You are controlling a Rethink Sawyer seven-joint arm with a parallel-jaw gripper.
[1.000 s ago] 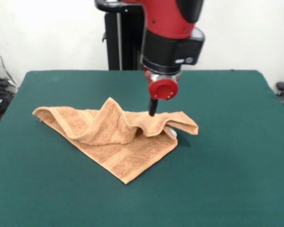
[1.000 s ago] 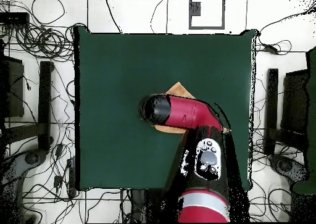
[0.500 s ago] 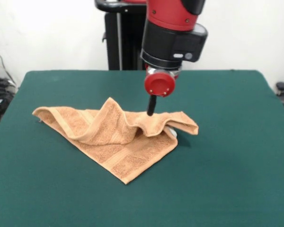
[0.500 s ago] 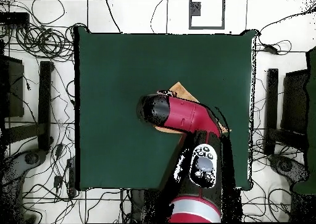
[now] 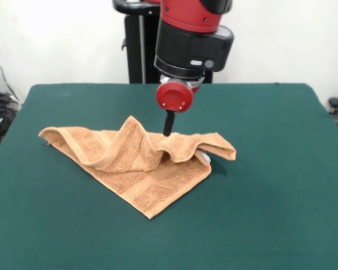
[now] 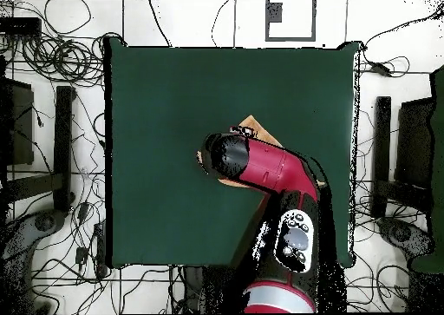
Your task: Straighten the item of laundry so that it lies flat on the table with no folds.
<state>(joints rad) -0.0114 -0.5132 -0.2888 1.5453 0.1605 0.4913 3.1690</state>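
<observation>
A large rectangular table (image 5: 281, 185) with a dark green cloth top fills most of the front view. Above its middle hangs a red and black robot arm (image 5: 192, 34), ending in a round red cap with a thin black gripper (image 5: 168, 125) pointing straight down beneath it. The gripper's tip is at or just above the far edge of the towel, over a dip between two raised folds — whether it is clenched or released cannot be told from either view.

The orange-tan towel (image 5: 136, 163) lies near the table's centre, crumpled, not flat. One corner points toward the near edge of the table; a peak of cloth stands up in the middle, and its right side is doubled over itself.

In the overhead view the arm (image 6: 260, 168) covers nearly all of the towel (image 6: 252, 123) — only one corner and thin slivers show.
</observation>
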